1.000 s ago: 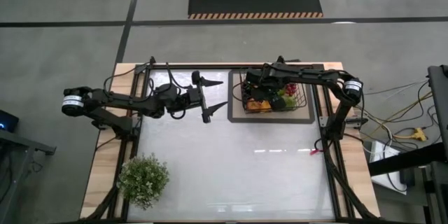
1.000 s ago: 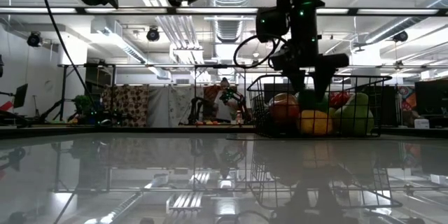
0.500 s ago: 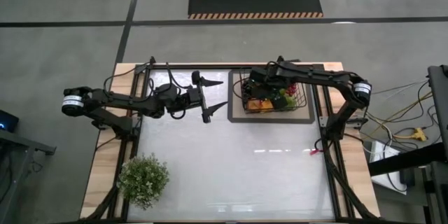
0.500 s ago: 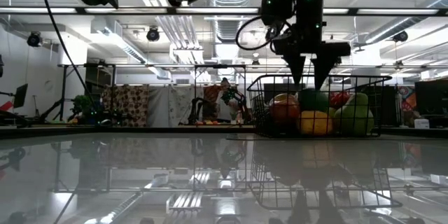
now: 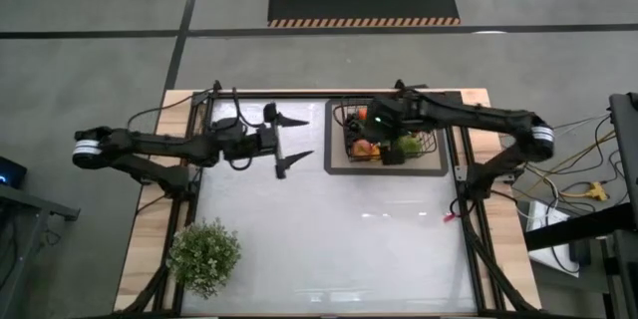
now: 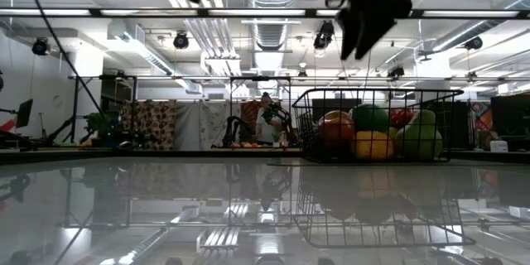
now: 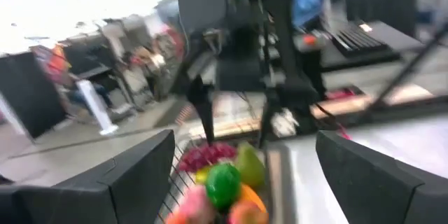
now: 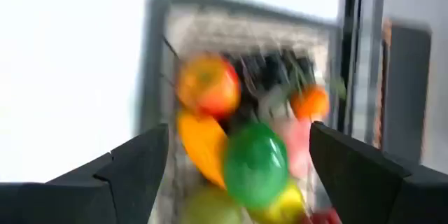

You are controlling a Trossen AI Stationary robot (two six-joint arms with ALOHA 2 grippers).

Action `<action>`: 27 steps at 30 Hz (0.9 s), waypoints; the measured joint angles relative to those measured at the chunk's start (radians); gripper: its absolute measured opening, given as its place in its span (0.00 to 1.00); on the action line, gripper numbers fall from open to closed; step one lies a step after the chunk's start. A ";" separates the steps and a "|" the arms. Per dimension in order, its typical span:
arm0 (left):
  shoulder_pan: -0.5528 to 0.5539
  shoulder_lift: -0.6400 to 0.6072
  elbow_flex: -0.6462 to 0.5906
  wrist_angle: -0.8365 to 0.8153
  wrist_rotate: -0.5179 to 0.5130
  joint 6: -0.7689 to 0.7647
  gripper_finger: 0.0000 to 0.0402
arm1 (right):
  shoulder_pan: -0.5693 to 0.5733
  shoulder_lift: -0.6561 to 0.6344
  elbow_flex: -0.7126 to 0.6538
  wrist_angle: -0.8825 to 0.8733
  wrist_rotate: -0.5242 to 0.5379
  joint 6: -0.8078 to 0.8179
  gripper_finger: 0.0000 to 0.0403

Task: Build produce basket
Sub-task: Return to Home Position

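I am seeing the bushy potted plant [image 5: 204, 255] sitting at the near left corner of the glossy white table [image 5: 339, 239]. Farther in, the left gripper [image 5: 297, 141] is hanging over the table's left half, fingers spread and empty. At the far side, the black wire-mesh basket [image 6: 308, 132] is holding the smooth, rounded produce [image 6: 373, 142], and the right gripper [image 8: 238, 129] is hovering above it, fingers apart and empty.

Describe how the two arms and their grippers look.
Both arms are slim, black and jointed, each with a white band at one joint. Black cables loop along the left arm; a green light glows on the right arm. The left gripper and right gripper each have two dark, tapering fingers.
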 joint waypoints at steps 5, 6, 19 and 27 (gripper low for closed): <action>-0.039 -0.171 -0.033 -0.337 0.099 -0.001 0.82 | 0.134 -0.144 -0.136 0.234 -0.062 0.065 0.81; -0.059 -0.209 -0.049 -0.389 0.121 -0.002 0.82 | 0.166 -0.176 -0.176 0.298 -0.068 0.074 0.81; -0.214 -0.672 -0.379 -0.349 0.091 -0.002 0.62 | 0.371 -0.444 -0.805 1.317 -0.022 -0.092 0.48; -0.214 -0.861 -0.482 -0.368 0.040 -0.001 0.41 | 0.298 -0.540 -0.991 1.514 -0.093 -0.139 0.07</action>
